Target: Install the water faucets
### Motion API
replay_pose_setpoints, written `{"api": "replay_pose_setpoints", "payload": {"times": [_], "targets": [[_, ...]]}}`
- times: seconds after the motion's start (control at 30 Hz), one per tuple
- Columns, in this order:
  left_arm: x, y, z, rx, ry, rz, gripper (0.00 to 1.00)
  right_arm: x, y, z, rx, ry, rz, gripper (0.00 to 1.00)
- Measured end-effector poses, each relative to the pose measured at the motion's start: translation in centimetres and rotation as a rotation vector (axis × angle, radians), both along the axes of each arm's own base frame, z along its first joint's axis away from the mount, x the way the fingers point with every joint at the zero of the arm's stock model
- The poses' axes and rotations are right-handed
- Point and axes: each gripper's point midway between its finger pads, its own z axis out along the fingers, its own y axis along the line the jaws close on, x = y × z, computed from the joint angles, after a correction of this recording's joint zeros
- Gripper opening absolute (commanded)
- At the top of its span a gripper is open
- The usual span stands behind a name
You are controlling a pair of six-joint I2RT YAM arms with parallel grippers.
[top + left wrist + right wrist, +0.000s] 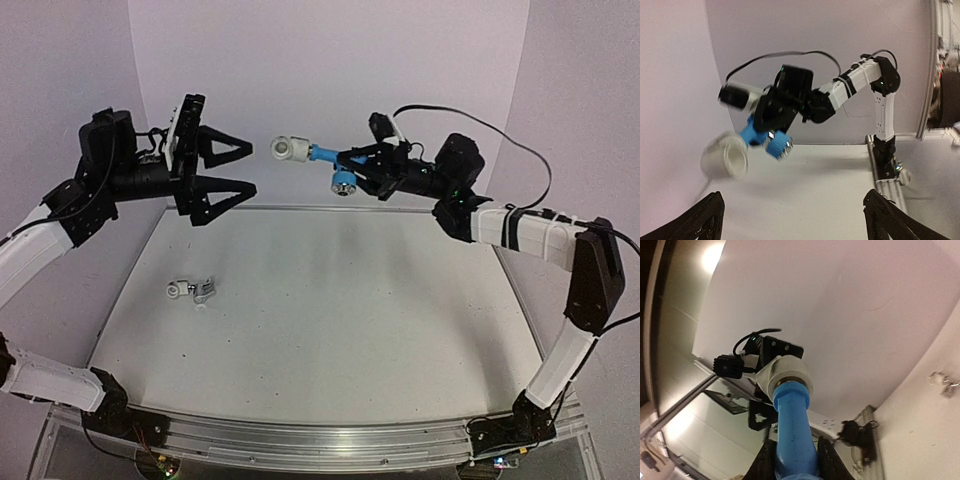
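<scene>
High above the table, my right gripper (362, 166) is shut on the light blue faucet (322, 154). A white fitting (290, 150) sits on the end of the faucet that points left. In the right wrist view the blue faucet (795, 425) runs up between the fingers (827, 460) to the white fitting (785, 371). My left gripper (250, 168) is open, level with that fitting and a little to its left, touching nothing. The left wrist view shows the blue faucet (767, 141) and blurred fitting (725, 159) beyond the spread fingers (705, 220). The silver faucet (203, 291) lies on the table's left.
A small white fitting (178, 290) lies against the silver faucet on the white table (330, 330). An aluminium rail (320, 440) runs along the near edge by the arm bases. Pale walls close in the back and both sides.
</scene>
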Motion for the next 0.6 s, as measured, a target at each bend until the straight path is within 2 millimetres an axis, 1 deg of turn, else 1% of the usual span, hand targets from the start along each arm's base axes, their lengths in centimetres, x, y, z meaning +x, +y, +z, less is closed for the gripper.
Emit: {"api": "replay_pose_setpoints", "payload": {"times": [0.03, 0.07, 0.1, 0.13, 0.17, 0.2, 0.23, 0.27, 0.3, 0.37, 0.4, 0.43, 0.47, 0.53, 0.57, 0.6], "targets": [[0.1, 0.8, -0.9, -0.009, 0.125, 0.056, 1.00, 0.7, -1.0, -0.3, -0.022, -0.081, -0.064, 0.00], [0.0, 1.1, -1.3, -0.015, 0.185, 0.074, 0.99, 1.1, -1.6, -0.4, -0.037, -0.136, -0.103, 0.00], [0.0, 1.6, -1.8, -0.030, 0.286, 0.101, 0.94, 1.3, -2.3, -0.6, -0.056, -0.212, -0.149, 0.00], [0.2, 2.3, -2.7, -0.070, 0.498, 0.154, 0.94, 0.7, -3.4, -0.6, -0.089, -0.386, -0.221, 0.00], [0.3, 2.3, -2.8, -0.074, 0.521, 0.157, 0.90, 0.6, -3.5, -0.6, -0.092, -0.403, -0.224, 0.00], [1.3, 2.5, -3.5, -0.143, 0.809, 0.213, 0.88, -1.5, -3.8, -0.6, -0.113, -0.618, -0.257, 0.00], [1.8, 2.4, -3.9, -0.170, 0.926, 0.223, 0.87, -2.3, -3.8, -0.5, -0.116, -0.699, -0.262, 0.00], [2.1, 2.1, -4.1, -0.194, 1.032, 0.214, 0.90, -2.9, -3.7, -0.5, -0.121, -0.762, -0.272, 0.00], [2.8, 1.4, -4.1, -0.237, 1.162, 0.189, 0.92, -3.6, -3.7, -0.6, -0.130, -0.854, -0.282, 0.00], [3.7, -0.4, -4.7, -0.263, 1.343, 0.142, 0.97, -4.6, -3.3, -0.8, -0.138, -0.973, -0.280, 0.00], [3.9, -1.3, -5.3, -0.258, 1.402, 0.128, 0.97, -4.6, -3.2, -1.0, -0.145, -1.006, -0.280, 0.00], [4.0, -1.6, -5.6, -0.256, 1.429, 0.123, 0.97, -4.6, -3.2, -1.1, -0.149, -1.016, -0.280, 0.00], [3.7, -2.8, -6.3, -0.234, 1.482, 0.102, 0.97, -4.4, -3.1, -1.7, -0.169, -1.031, -0.280, 0.00], [3.0, -4.0, -6.8, -0.208, 1.531, 0.068, 0.96, -4.1, -3.0, -2.3, -0.190, -1.038, -0.284, 0.00], [2.8, -4.2, -6.8, -0.203, 1.536, 0.060, 0.94, -4.0, -3.0, -2.4, -0.192, -1.039, -0.285, 0.00], [2.5, -4.7, -6.7, -0.197, 1.541, 0.040, 0.90, -3.9, -2.9, -2.4, -0.195, -1.043, -0.291, 0.00]]}}
